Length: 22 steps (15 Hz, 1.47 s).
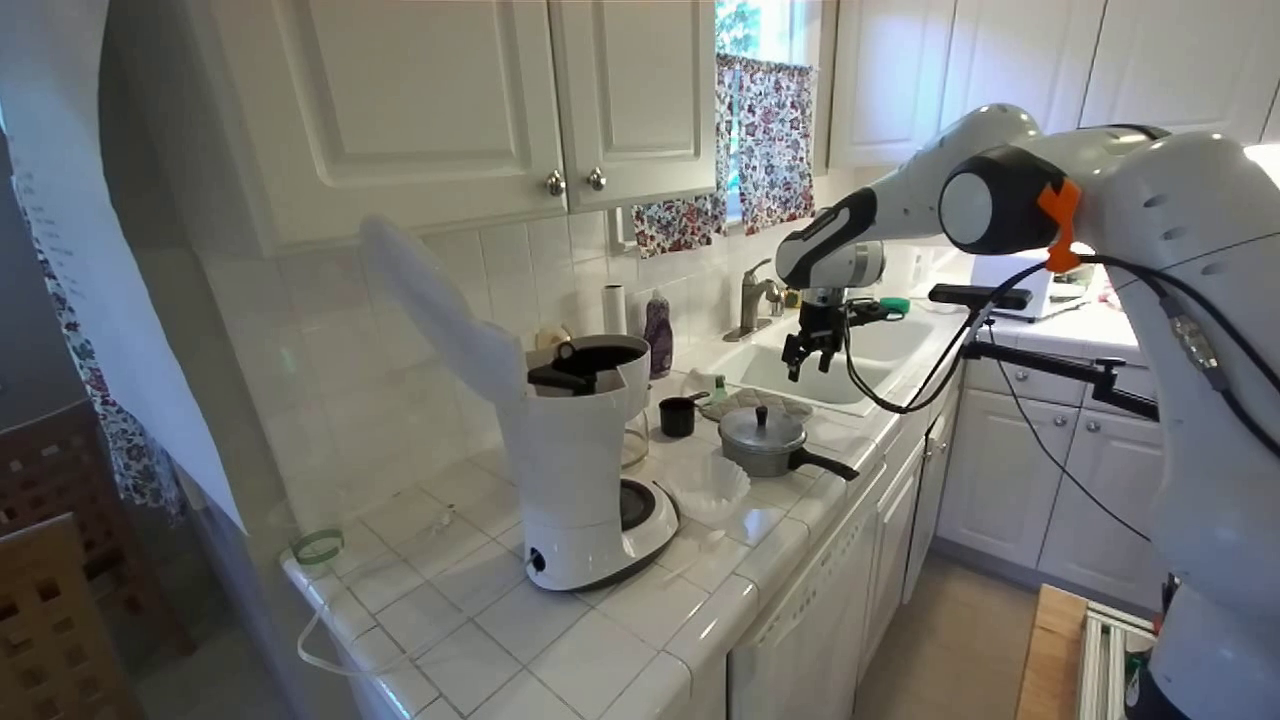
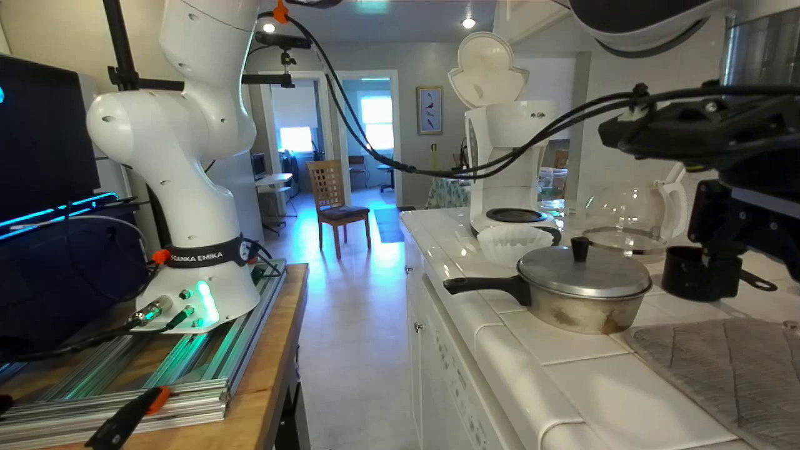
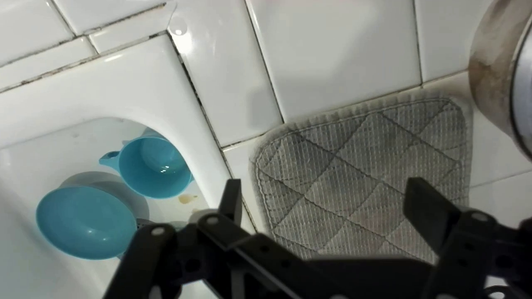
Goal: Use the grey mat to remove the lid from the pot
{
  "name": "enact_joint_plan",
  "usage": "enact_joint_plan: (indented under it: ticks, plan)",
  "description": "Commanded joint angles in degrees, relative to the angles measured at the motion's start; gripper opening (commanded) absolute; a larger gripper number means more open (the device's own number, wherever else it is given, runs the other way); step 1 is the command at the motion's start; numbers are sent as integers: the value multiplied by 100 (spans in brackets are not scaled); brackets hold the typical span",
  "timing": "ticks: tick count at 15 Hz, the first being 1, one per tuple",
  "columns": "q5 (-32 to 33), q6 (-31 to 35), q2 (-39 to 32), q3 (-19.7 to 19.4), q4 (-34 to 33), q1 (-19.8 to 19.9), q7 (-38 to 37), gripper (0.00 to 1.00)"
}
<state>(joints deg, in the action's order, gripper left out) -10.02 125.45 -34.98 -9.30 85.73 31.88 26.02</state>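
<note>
The grey mat point(image 3: 357, 166), quilted and lying flat on the tiled counter, fills much of the wrist view; in both exterior views it lies beside the pot point(image 2: 581, 312). On top of this pot rests the silvery lid point(image 2: 584, 274), with a black knob at its centre. Only a slice of the pot point(image 3: 492, 74) and of the lid point(image 3: 524, 95) enters the wrist view at the right edge. My gripper point(image 3: 324, 182) points down above the mat, fingers wide apart, nothing held between them. An exterior view has the gripper point(image 1: 810, 368) above the counter near the sink.
The white sink point(image 3: 124, 87) adjoins the mat and contains a blue cup point(image 3: 156, 166) and a blue bowl point(image 3: 85, 222). Around the pot stand a dark cup point(image 1: 677, 416), a paper filter point(image 2: 512, 242), a glass carafe point(image 2: 625, 212) and the white coffee maker point(image 1: 575, 480). The black pot handle point(image 2: 487, 285) reaches toward the counter edge.
</note>
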Motion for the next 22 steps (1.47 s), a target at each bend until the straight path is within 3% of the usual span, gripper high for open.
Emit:
enact_joint_plan:
  ticks: [1,11,12,22]
  plan:
    - [-199,107,-412,233,-472,206,267,100]
    - [-205,-70,-923,628,-1056,324,248,100]
    - [-9,56,-782,495,-793,221,135,100]
    - [-25,46,-827,545,-883,239,138,100]
